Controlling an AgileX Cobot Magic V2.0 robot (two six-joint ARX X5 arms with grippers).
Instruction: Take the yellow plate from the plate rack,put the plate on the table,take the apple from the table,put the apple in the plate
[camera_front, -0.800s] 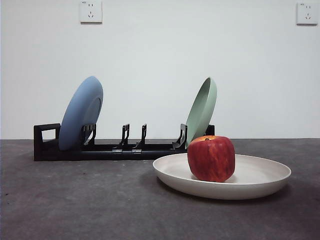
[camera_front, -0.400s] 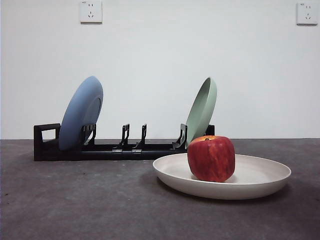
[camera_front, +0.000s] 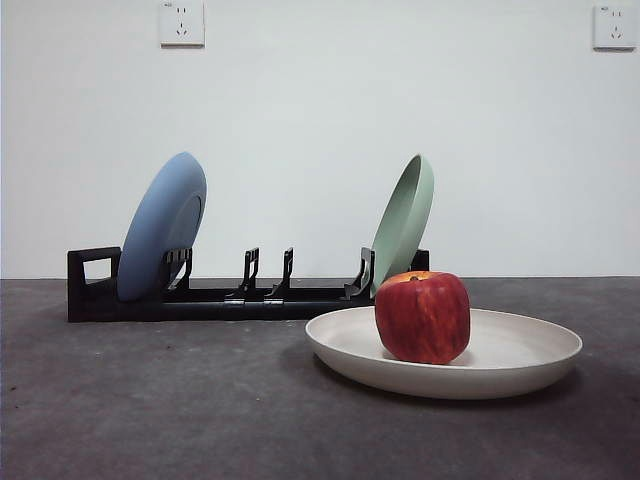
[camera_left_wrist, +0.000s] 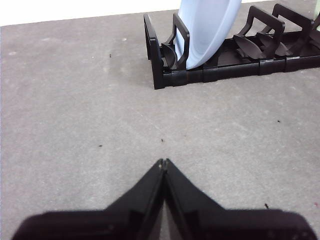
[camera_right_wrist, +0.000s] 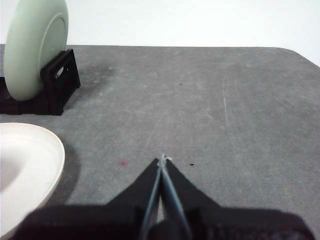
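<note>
Your left gripper (camera_left_wrist: 163, 165) hangs over bare table (camera_left_wrist: 75, 125), jaws pressed tip to tip, nothing between them. The plate rack (camera_left_wrist: 220, 70) sits beyond it with the light blue plate (camera_left_wrist: 207, 27) leaning in its end slot. Your right gripper (camera_right_wrist: 162, 161) is likewise closed on nothing, near the right side of the yellow plate (camera_right_wrist: 25, 170).

That plate (camera_front: 500, 355) lies flat on the table, near right, just in front of the rack's right end, where the pale green plate (camera_front: 405, 220) leans. The apple (camera_front: 423, 316) stands on it, left of centre, stem up — task looks complete to me.

Handling, if you must reset: apple seems firm, smooth-skinned and likely slick, so take it across the widest flanks. The plate looks stiff, light, matte — pinch the raised rim.
</note>
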